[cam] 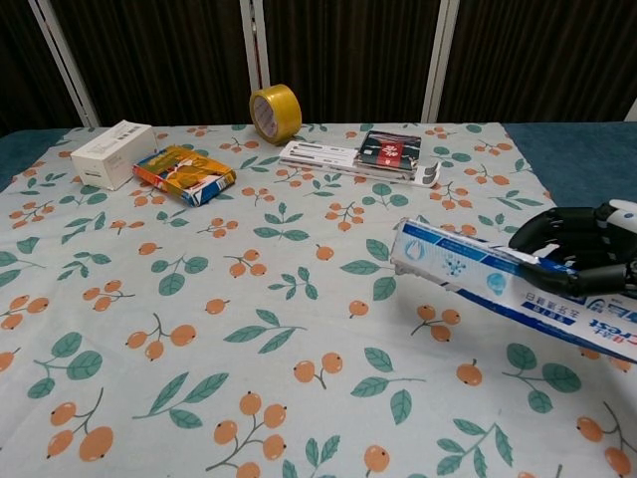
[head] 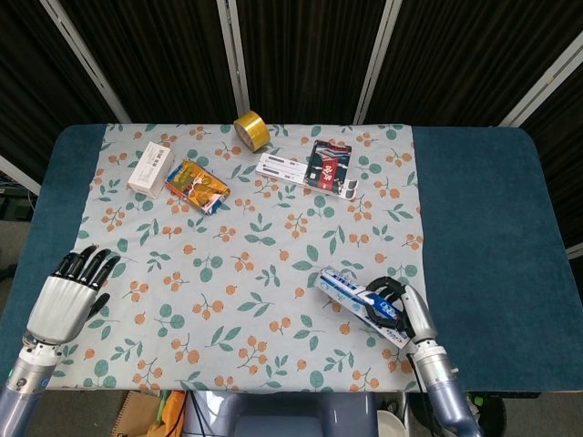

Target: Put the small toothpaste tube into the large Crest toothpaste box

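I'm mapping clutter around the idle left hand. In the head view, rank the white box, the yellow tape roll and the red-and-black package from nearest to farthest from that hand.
From the left hand:
1. White box, far left of the cloth.
2. Yellow tape roll, back edge, near the middle.
3. Red-and-black package, back, right of centre.

A blue-topped table (head: 483, 218) bears a fruit-and-leaf patterned cloth (head: 255, 273), backed by dark curtains (head: 301, 55) with pale metal bars (head: 235, 55).

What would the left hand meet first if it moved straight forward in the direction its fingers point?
Probably nothing close: ahead of the left hand lies only bare flowered cloth. The white box lies further on, perhaps slightly aside.
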Controlling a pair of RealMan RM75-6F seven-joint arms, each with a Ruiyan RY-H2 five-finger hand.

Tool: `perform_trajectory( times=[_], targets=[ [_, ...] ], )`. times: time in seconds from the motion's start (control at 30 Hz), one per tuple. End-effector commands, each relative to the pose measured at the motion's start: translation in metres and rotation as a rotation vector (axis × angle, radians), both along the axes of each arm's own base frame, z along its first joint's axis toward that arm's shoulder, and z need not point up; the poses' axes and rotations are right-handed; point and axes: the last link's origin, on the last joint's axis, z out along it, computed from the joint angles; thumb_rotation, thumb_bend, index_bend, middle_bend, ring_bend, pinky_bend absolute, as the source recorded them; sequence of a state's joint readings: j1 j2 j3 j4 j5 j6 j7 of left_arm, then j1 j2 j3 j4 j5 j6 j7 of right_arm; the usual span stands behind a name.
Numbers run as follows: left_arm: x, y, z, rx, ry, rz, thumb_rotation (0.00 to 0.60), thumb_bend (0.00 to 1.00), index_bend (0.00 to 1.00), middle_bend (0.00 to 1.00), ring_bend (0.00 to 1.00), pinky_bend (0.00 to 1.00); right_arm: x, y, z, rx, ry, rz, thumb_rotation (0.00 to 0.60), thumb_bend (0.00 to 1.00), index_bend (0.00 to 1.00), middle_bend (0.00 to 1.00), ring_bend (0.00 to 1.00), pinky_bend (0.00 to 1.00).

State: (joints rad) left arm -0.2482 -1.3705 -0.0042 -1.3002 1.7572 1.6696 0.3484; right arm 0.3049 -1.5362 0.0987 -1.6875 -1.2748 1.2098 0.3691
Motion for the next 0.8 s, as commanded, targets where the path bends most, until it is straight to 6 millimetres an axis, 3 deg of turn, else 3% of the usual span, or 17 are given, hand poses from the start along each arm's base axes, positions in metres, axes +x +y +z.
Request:
perform_trajectory(
  times=[0.03,0.23,0.4,0.6,0.8],
  targets=[
    [0.000,0.000,0.000,-0.002,-0.004,0.006,0.600,0.04,0.25,0.25,0.23,0.33,0.003,0.003,-0.006,0.017,0.083,0.059,0.600,0.39,0.32,0.44,0.31,0.33],
    [0.000,-0.001,0.000,-0.006,-0.020,0.025,0.600,0.04,0.25,0.24,0.22,0.32,0.006,0.008,-0.006,0.067,0.163,0.098,0.600,0.39,0.10,0.23,0.11,0.12],
    [-0.001,-0.003,0.001,-0.017,-0.049,0.072,0.600,0.04,0.22,0.20,0.19,0.27,0.005,0.010,0.004,0.100,0.222,0.105,0.600,0.39,0.00,0.14,0.02,0.09],
    [-0.002,-0.010,0.006,-0.041,-0.121,0.160,0.600,0.03,0.14,0.11,0.11,0.19,-0.004,0.010,0.045,0.067,0.386,0.138,0.600,0.39,0.00,0.07,0.00,0.06],
    [-0.002,-0.019,0.013,-0.062,-0.184,0.223,0.600,0.03,0.07,0.04,0.06,0.15,-0.027,0.020,0.093,-0.025,0.605,0.166,0.600,0.39,0.00,0.05,0.00,0.05]
  ],
)
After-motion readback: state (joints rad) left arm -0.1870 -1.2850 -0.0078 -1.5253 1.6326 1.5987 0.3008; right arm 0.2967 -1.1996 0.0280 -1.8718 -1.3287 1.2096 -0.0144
